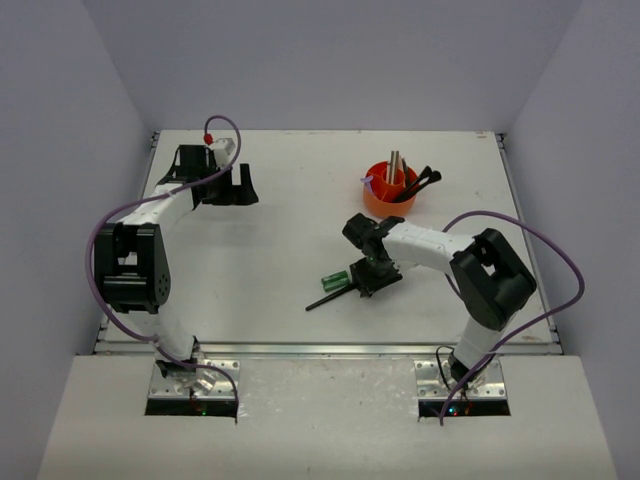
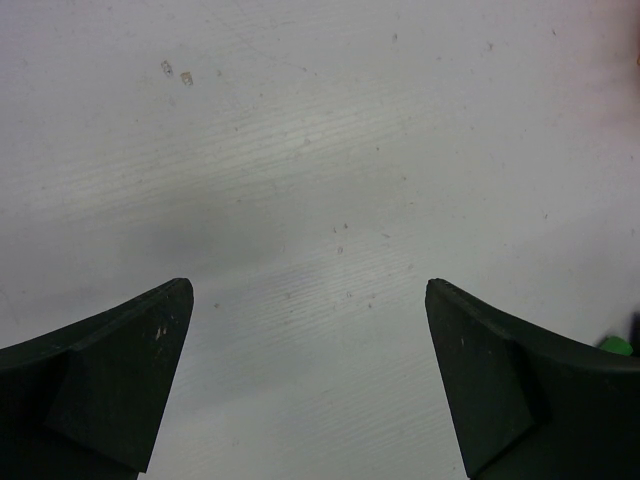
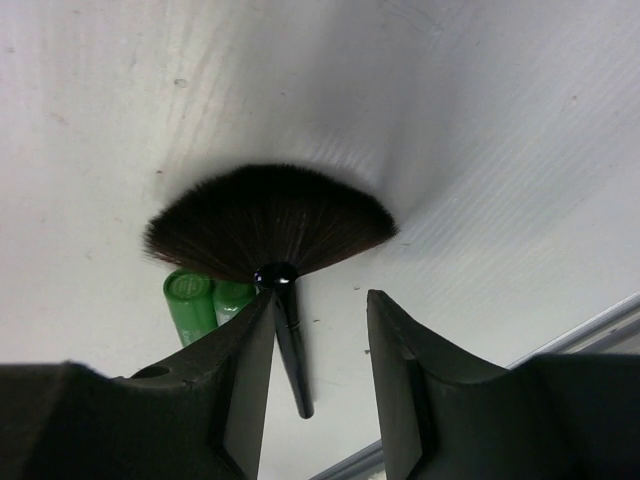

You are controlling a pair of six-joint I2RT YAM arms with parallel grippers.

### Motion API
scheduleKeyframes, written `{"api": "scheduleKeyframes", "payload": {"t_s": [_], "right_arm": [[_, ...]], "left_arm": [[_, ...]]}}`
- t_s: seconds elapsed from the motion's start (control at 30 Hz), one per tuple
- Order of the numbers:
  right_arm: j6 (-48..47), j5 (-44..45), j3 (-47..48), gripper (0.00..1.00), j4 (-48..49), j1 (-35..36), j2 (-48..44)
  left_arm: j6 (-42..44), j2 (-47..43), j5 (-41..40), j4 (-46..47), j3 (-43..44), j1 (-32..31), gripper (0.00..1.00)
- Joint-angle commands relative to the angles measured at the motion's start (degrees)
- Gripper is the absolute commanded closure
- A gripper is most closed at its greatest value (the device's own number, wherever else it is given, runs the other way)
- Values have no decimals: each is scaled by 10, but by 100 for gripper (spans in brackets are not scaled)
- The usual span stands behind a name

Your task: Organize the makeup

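A black fan-headed brush (image 3: pixel 268 232) lies on the white table, its slim handle (image 1: pixel 325 299) pointing toward the near edge. Two small green tubes lie just left of the brush; they also show in the top view (image 1: pixel 334 279). My right gripper (image 3: pixel 320 296) is open and low over the brush handle, which sits by the left finger (image 3: pixel 245 370) and is not clamped. In the top view the right gripper (image 1: pixel 372 274) hides the brush head. My left gripper (image 2: pixel 308 285) is open and empty over bare table at the back left (image 1: pixel 225 190).
A round orange compartmented cup (image 1: pixel 392 190) stands behind the right gripper, holding tan sticks (image 1: pixel 394 165), black brushes (image 1: pixel 425 180) and a lilac tool (image 1: pixel 368 182). A metal rail (image 3: pixel 600 320) runs along the table's near edge. Walls close in the left, right and back sides.
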Motion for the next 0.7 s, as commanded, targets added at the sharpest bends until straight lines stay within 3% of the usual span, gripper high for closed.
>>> {"api": "scheduleKeyframes", "payload": {"t_s": [0.0, 0.67], "right_arm": [[27, 32, 24, 57, -19, -1, -16], [1, -19, 34, 57, 22, 0, 29]], "left_arm": [[6, -29, 2, 21, -3, 7, 0], [8, -30, -2, 24, -7, 7, 0]]}}
